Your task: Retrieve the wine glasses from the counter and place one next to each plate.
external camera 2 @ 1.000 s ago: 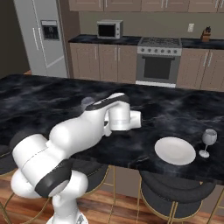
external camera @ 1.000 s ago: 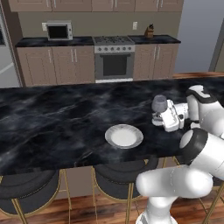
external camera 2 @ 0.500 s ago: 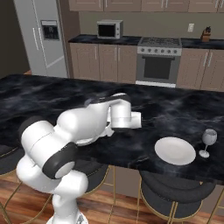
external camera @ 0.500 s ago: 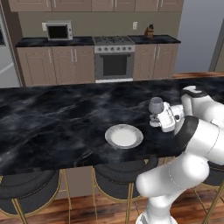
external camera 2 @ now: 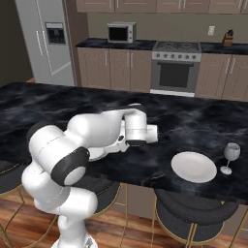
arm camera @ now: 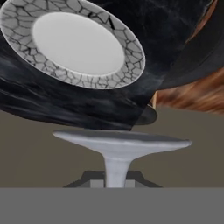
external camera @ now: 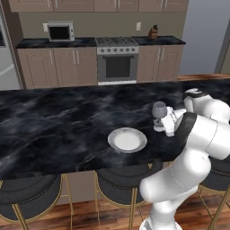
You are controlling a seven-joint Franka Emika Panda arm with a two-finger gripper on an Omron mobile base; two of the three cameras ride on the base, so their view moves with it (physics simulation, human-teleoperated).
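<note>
My gripper (external camera: 164, 124) is shut on the stem of a clear wine glass (external camera: 158, 110). It holds the glass upright, low over the black marble island, just right of a white plate (external camera: 127, 139). In the hand view the glass's round foot (arm camera: 119, 143) spreads above my gripper (arm camera: 116, 181), and the plate (arm camera: 74, 43) lies beyond it. I cannot tell whether the foot touches the marble. A second plate (external camera 2: 193, 166) lies to the right of my arm, with another wine glass (external camera 2: 231, 155) standing on its right. The counter (external camera: 54, 43) runs along the back wall.
Black stools with gold legs (external camera: 29, 193) stand under the island's near edge. On the back counter are a microwave (external camera: 61, 32) and a knife block (external camera: 154, 32), with a stove (external camera: 117, 58) between the cabinets. A tall fridge (external camera 2: 46, 41) stands at the far left.
The held glass has shifted slightly left toward the plate. My arm's elbow has swung and folded closer in front of the cameras. The plates and the standing glass have stayed put.
</note>
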